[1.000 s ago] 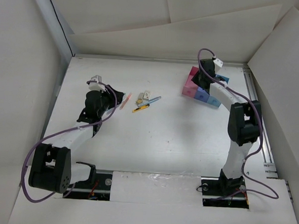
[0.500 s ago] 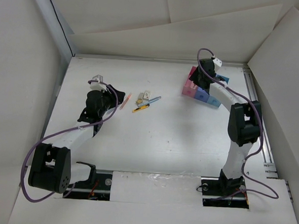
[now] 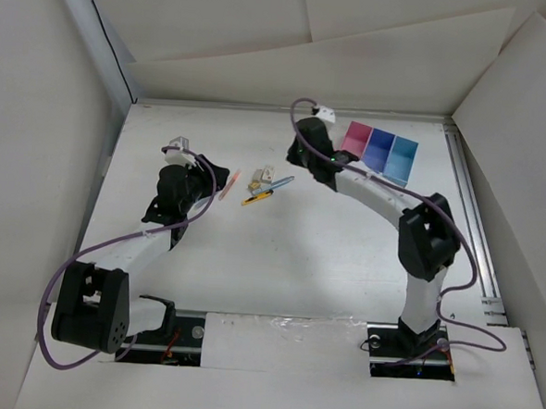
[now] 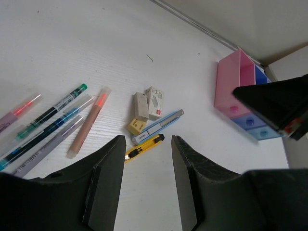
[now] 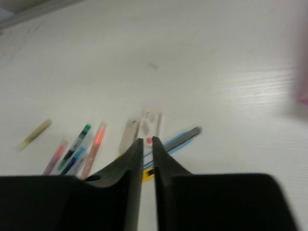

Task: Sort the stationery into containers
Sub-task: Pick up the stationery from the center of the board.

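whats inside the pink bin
From above, the pink bin shows only plain pink inside; nothing stands out, though anything tiny would be too small to tell. The left wrist view shows just its outer wall.

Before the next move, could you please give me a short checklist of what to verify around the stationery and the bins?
1. Left gripper open and empty: ok.
2. Right gripper ready to grasp: not ok; its jaws are nearly closed, with nothing between them.
3. Yellow cutter separate from blue cutter: ok, though they lie very close together.
4. The three bins upright, tops uncovered: ok.
5. What the bins already contain: cannot tell from the top view.
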Available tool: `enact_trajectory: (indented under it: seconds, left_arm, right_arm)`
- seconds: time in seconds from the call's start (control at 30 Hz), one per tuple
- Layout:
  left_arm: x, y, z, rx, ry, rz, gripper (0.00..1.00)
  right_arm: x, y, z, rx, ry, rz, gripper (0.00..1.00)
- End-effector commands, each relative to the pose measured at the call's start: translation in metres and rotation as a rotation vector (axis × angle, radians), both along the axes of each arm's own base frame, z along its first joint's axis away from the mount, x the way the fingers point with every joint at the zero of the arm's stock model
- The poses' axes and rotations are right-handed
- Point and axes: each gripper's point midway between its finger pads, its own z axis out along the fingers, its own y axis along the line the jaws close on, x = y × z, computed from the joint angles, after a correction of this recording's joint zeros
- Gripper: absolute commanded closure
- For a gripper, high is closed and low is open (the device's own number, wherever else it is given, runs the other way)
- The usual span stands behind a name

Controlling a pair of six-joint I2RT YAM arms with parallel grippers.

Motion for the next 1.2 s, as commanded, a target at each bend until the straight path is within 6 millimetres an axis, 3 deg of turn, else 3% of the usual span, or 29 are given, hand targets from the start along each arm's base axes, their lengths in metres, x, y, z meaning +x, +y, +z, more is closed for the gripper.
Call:
enact_trajectory:
  seconds: [0.0,0.03,0.07,0.2,0.23,0.27,0.37,0.43,0.47,0.5,0.63,1.07,1.17]
  left_arm:
    - [0.004,-0.004,0.043,-0.013,-0.125,-0.021,0.61]
    - [0.003,-0.004,0.038,-0.011,-0.116,-0.021,0.61]
    - [0.003,-0.002,0.043,-0.012,-0.129,-0.010,0.61]
    - [0.001,-0.003,0.047,-0.015,-0.138,-0.019,0.61]
    - [0.001,-0.003,0.047,-0.015,-0.138,-0.019,0.61]
    - [0.002,-0.003,0.043,-0.013,-0.129,-0.019,0.61]
    - [0.001,-0.005,0.043,-0.015,-0.129,-0.028,0.61]
    - [0.001,-0.005,0.043,-0.015,-0.129,-0.028,0.61]
    - [0.001,-0.005,0.043,-0.015,-0.129,-0.028,0.61]
    - [0.001,-0.005,0.043,-0.015,-0.129,-0.028,0.61]
    - [0.001,-0.005,0.044,-0.024,-0.126,-0.027,0.61]
    - [0.001,-0.005,0.044,-0.024,-0.126,-0.027,0.61]
    - [0.001,-0.005,0.044,-0.024,-0.126,-0.027,0.61]
  right_arm:
    - [0.003,0.039,-0.007,-0.040,-0.013,0.030,0.74]
    - [0.005,0.040,-0.033,-0.079,0.037,0.031,0.65]
    - [0.004,0.048,-0.039,-0.096,0.048,0.038,0.52]
    - [0.014,0.065,-0.062,-0.150,0.085,0.032,0.45]
    - [0.020,0.070,-0.057,-0.142,0.074,0.032,0.44]
    - [0.021,0.070,-0.073,-0.160,0.098,0.019,0.44]
    - [0.029,0.074,-0.076,-0.155,0.095,0.005,0.45]
    - [0.030,0.073,-0.091,-0.175,0.120,-0.009,0.45]
    - [0.034,0.076,-0.087,-0.168,0.112,-0.009,0.46]
    - [0.032,0.076,-0.102,-0.189,0.145,-0.001,0.46]
    - [0.033,0.078,-0.116,-0.206,0.164,0.000,0.49]
    - [0.031,0.078,-0.134,-0.221,0.191,0.008,0.48]
    - [0.031,0.078,-0.134,-0.221,0.191,0.008,0.61]
